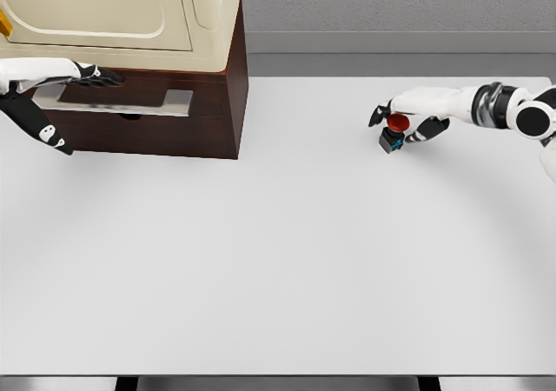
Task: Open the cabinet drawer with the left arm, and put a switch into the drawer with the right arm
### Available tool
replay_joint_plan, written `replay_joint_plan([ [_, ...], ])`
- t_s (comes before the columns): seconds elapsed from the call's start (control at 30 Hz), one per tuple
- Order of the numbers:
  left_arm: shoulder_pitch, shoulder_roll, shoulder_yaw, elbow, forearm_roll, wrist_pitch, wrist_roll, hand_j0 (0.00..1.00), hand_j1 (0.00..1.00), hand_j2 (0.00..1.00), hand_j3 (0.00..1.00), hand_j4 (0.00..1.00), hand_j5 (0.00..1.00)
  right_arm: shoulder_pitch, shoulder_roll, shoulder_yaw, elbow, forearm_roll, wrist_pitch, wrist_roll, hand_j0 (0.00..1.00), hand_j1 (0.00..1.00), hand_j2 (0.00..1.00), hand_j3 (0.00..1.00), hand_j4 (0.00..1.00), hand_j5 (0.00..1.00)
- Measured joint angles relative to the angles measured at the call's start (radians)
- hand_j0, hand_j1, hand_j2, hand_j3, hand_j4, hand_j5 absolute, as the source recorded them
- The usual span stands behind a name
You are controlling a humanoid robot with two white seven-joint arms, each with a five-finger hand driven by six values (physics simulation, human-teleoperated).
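A brown cabinet (174,135) with a cream upper part stands at the table's far left. Its drawer (130,130) shows a grey metal strip (113,104) along the top, with a dark gap behind it. My left hand (94,76) lies over that dark gap with its fingers stretched flat to the right, holding nothing. The switch (393,135), a red button on a small black base, is at the far right of the table. My right hand (405,122) is curled around it from above, fingers on its left and thumb on its right.
The white table (278,269) spreads wide in front of the cabinet and between the two hands. A grey wall runs behind the table's far edge. The cabinet's right side ends near the picture's middle left.
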Motion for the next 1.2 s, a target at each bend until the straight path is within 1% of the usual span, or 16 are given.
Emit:
replay_joint_plan([
  [0.07, 0.015, -0.004, 0.005, 0.0, 0.0, 0.0, 0.0, 1.0, 1.0, 1.0, 1.0, 1.0, 1.0, -0.002, 0.0, 0.0, 0.0, 0.0, 0.0, 0.0, 0.64, 0.64, 0.64, 0.64, 0.64, 0.64],
  [0.1, 0.061, -0.005, 0.019, 0.0, 0.0, 0.0, 0.0, 1.0, 1.0, 1.0, 1.0, 1.0, 1.0, -0.002, 0.0, 0.0, 0.0, 0.0, -0.001, 0.0, 0.64, 0.64, 0.64, 0.64, 0.64, 0.64],
  [0.13, 0.106, -0.005, 0.056, 0.0, 0.004, -0.006, 0.008, 1.0, 1.0, 1.0, 1.0, 1.0, 1.0, -0.002, 0.0, -0.001, 0.0, 0.0, -0.001, 0.0, 0.63, 0.63, 0.63, 0.63, 0.63, 0.63],
  [0.17, 0.121, -0.008, 0.083, 0.001, 0.002, -0.005, 0.008, 1.0, 1.0, 1.0, 1.0, 1.0, 1.0, 0.0, 0.0, -0.001, 0.001, 0.0, -0.001, 0.0, 0.61, 0.61, 0.61, 0.61, 0.61, 0.61],
  [0.27, 0.121, -0.015, 0.12, 0.0, 0.001, -0.002, 0.003, 1.0, 1.0, 1.0, 1.0, 1.0, 1.0, 0.0, 0.0, -0.001, 0.001, -0.001, -0.002, 0.0, 0.6, 0.6, 0.6, 0.6, 0.6, 0.6],
  [0.4, 0.124, -0.017, 0.136, 0.0, 0.0, 0.0, 0.001, 1.0, 1.0, 1.0, 1.0, 1.0, 1.0, 0.0, 0.0, -0.003, 0.0, -0.005, 0.0, -0.002, 0.56, 0.56, 0.56, 0.56, 0.56, 0.56],
  [0.63, 0.127, -0.018, 0.141, -0.001, 0.001, 0.001, 0.0, 1.0, 1.0, 1.0, 1.0, 1.0, 1.0, 0.0, 0.0, -0.002, -0.001, -0.002, -0.002, -0.001, 0.52, 0.52, 0.52, 0.52, 0.52, 0.52],
  [0.67, 0.135, -0.018, 0.14, -0.001, 0.0, 0.001, 0.0, 1.0, 1.0, 1.0, 1.0, 1.0, 1.0, 0.0, 0.001, -0.002, -0.001, -0.001, -0.004, -0.001, 0.51, 0.51, 0.51, 0.51, 0.51, 0.51],
  [0.9, 0.143, -0.017, 0.142, -0.002, 0.0, 0.0, 0.0, 1.0, 1.0, 1.0, 1.0, 1.0, 1.0, -0.003, 0.001, -0.003, -0.007, -0.002, -0.012, -0.001, 0.49, 0.49, 0.49, 0.49, 0.49, 0.49],
  [0.97, 0.155, -0.018, 0.143, -0.002, 0.0, 0.0, 0.0, 1.0, 1.0, 1.0, 1.0, 1.0, 1.0, -0.011, 0.001, -0.003, -0.008, -0.002, -0.013, 0.0, 0.49, 0.49, 0.49, 0.49, 0.49, 0.49],
  [1.2, 0.158, -0.018, 0.144, -0.002, 0.0, 0.0, 0.0, 1.0, 1.0, 1.0, 1.0, 1.0, 1.0, -0.025, 0.001, -0.004, -0.013, -0.006, -0.062, 0.0, 0.48, 0.48, 0.48, 0.48, 0.48, 0.48],
])
